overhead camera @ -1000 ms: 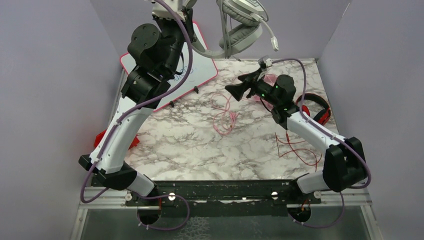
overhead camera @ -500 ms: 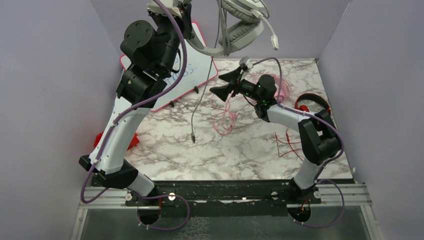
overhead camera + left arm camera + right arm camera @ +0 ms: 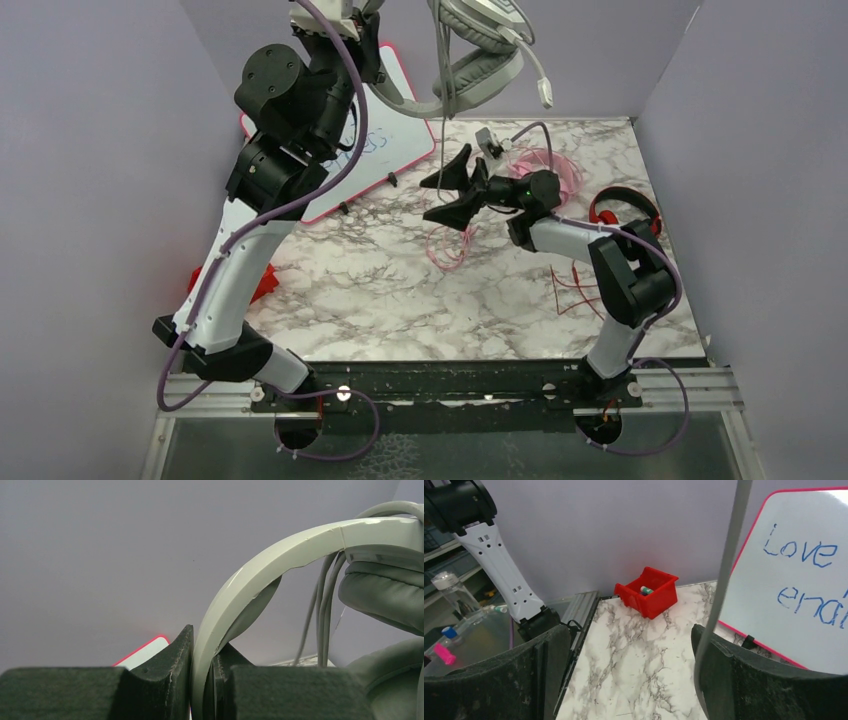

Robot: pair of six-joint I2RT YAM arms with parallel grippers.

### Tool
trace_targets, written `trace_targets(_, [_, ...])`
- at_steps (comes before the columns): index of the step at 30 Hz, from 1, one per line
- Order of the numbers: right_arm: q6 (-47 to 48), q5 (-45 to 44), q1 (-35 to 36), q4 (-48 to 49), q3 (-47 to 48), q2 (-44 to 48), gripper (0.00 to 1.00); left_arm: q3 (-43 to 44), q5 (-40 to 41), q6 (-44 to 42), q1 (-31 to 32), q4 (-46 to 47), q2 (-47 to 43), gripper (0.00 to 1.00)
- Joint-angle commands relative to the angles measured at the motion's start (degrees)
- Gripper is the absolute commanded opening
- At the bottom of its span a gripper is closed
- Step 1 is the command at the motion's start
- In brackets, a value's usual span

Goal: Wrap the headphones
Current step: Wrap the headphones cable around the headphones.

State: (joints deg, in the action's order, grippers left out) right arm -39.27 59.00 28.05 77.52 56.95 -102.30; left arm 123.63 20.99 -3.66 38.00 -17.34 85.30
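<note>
Where the cable (image 3: 440, 130) hangs just inside one finger, right claw (image 3: 443, 190) stands wide, gripping nothing. Higher, farther back: left claw (image 3: 202, 677) clamped on the band of the grey headphones (image 3: 482, 65), lifted above bench (image 3: 400, 290). Step: catching cable. Next likely needs closing on it, then winding.

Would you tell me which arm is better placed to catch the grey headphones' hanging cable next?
Right. The right gripper is open, with the cable hanging close beside one finger. The left gripper is shut on the headband of the grey headphones.
</note>
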Motion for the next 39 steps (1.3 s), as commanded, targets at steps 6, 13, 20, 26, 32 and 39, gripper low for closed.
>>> trace_targets(6, [-8.4, 4.9, 1.0, 8.2, 5.5, -4.5, 0.61, 0.4, 0.8, 1.2, 0.2, 6.3, -2.8, 0.00])
trace_targets(13, [-8.5, -1.6, 1.3, 8.0, -3.1, -0.9, 0.00, 1.1, 5.3, 0.1, 0.2, 6.5, -1.5, 0.00])
trace_targets(20, [8.4, -14.0, 7.1, -22.6, -9.4, 12.2, 0.00, 3.7, 14.7, -3.9, 0.2, 8.9, 4.0, 0.00])
trace_targets(26, [16.8, -31.9, 11.5, -52.6, -3.9, 21.2, 0.00, -0.9, 17.6, -4.1, 0.2, 7.8, 5.4, 0.00])
trace_targets(32, [24.5, -41.9, 13.8, -78.5, 3.8, 29.1, 0.00, -7.9, 24.3, -10.4, 0.2, 4.7, 8.4, 0.00])
trace_targets(39, [33.0, -34.1, 14.0, -109.1, 21.8, 30.0, 0.00, -17.1, 25.8, -9.2, 0.2, -0.3, 8.4, 0.00])
